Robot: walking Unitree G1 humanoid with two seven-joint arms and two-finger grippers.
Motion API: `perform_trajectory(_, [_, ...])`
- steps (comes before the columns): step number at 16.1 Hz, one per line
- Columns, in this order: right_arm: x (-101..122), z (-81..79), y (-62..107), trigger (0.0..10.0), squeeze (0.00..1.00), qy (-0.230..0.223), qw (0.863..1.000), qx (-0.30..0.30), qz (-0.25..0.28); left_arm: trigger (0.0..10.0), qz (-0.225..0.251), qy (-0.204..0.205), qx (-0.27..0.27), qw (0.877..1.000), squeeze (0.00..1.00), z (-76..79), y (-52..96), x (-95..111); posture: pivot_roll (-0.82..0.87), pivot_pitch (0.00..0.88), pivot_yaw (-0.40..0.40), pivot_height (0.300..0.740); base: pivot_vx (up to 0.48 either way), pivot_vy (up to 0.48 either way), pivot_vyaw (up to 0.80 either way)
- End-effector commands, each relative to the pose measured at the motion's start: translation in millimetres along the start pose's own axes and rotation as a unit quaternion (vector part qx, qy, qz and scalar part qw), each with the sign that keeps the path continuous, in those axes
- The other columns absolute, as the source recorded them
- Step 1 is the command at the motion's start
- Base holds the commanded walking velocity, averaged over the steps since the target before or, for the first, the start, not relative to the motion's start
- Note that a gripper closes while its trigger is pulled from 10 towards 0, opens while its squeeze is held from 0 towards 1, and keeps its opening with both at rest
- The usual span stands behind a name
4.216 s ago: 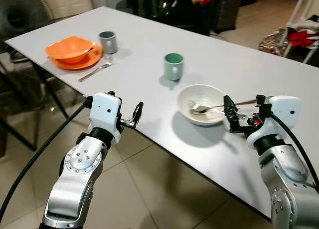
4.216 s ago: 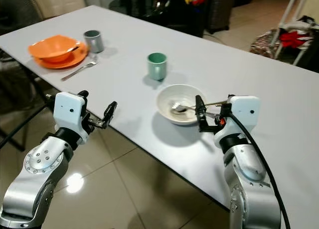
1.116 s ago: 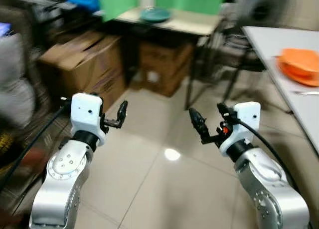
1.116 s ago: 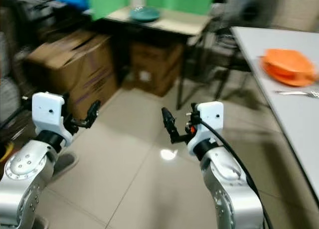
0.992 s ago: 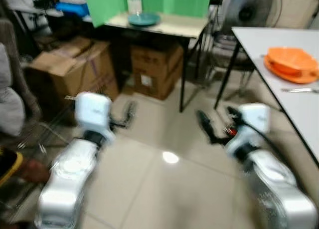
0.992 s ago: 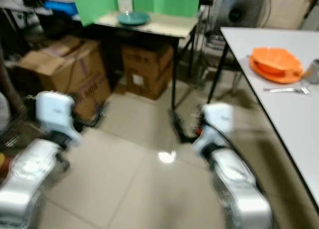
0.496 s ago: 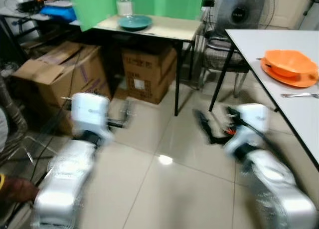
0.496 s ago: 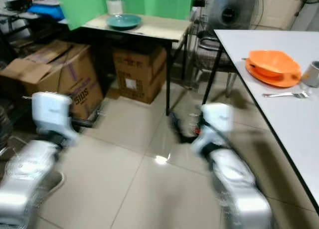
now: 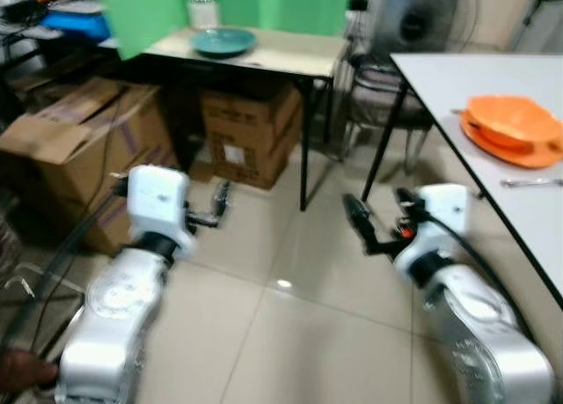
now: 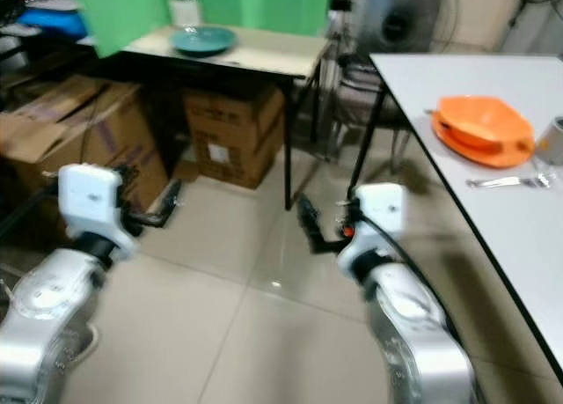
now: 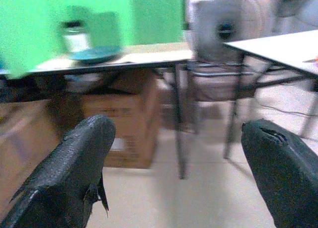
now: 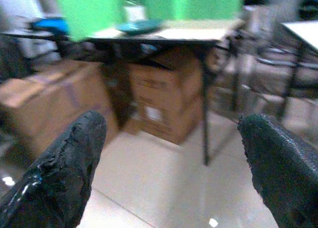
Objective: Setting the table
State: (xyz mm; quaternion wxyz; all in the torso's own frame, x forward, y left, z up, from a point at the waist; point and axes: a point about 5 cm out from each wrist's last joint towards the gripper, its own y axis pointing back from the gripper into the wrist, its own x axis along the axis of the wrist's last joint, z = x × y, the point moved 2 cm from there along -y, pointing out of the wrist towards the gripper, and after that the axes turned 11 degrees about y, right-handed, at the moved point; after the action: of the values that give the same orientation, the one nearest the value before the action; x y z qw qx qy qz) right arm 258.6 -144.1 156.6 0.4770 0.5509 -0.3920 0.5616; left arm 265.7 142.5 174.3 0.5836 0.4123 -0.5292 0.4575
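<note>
Head views: the robot faces a side table (image 9: pixel 290 50) carrying a teal plate (image 9: pixel 223 41) and a jar (image 9: pixel 201 8), with boxes (image 9: pixel 251 122) beneath. The white table (image 9: pixel 457 87), at the right, holds an orange bowl (image 9: pixel 515 122) and a fork (image 9: pixel 532 182). The left gripper (image 9: pixel 220 206) and right gripper (image 9: pixel 361 228) are raised over the floor, both empty.

Left wrist view: fingers (image 11: pixel 74 173) apart, aimed at the side table.

Right wrist view: fingers (image 12: pixel 64 168) apart, plate ahead.

Step in hand, judged: approach to fetch the plate. Next: walk closer, then reach.
</note>
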Motion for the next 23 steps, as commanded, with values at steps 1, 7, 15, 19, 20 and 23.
perform_trajectory(1, [4.7, -5.0, -1.4, 10.0, 0.0, -0.002, 1.0, 0.005, 0.014, 10.0, 0.002, -0.009, 0.015, 1.0, 0.0, -8.6, 3.4, 2.9, -0.02, 0.049, 0.021, 0.74, 0.326, 0.0, 0.0])
perform_trajectory(7, [2.1, 12.6, -2.2, 10.0, 0.0, -0.007, 0.997, -0.045, 0.058, 10.0, 0.006, 0.002, 0.02, 1.0, 0.0, -22.6, 13.2, -8.8, -0.03, 0.057, 0.025, 0.74, 0.327, 0.0, 0.0])
perform_trajectory(15, [-51.1, 27.4, -3.2, 10.0, 0.0, 0.0, 0.999, -0.048, 0.02, 10.0, 0.001, -0.012, 0.048, 0.999, 0.0, -41.3, 42.6, -42.1, -0.01, 0.071, -0.005, 0.74, 0.337, 0.0, 0.0])
perform_trajectory(19, [-52.7, 27.4, -6.4, 10.0, 0.0, 0.002, 0.998, -0.051, 0.023, 10.0, 0.013, -0.01, 0.046, 0.999, 0.0, -41.9, 39.6, -38.6, -0.01, 0.074, 0.0, 0.74, 0.355, 0.0, 0.0])
perform_trajectory(20, [-53.0, 25.7, -7.3, 10.0, 0.0, 0.0, 0.998, -0.051, 0.023, 10.0, 0.016, -0.009, 0.048, 0.999, 0.0, -43.4, 39.1, -38.3, -0.01, 0.073, 0.004, 0.74, 0.368, 0.0, 0.0])
perform_trajectory(23, [-54.8, 24.4, -7.2, 10.0, 0.0, -0.003, 0.998, -0.053, 0.024, 10.0, 0.015, -0.009, 0.047, 0.999, 0.0, -44.5, 37.9, -38.9, -0.01, 0.068, 0.012, 0.74, 0.371, 0.0, 0.0])
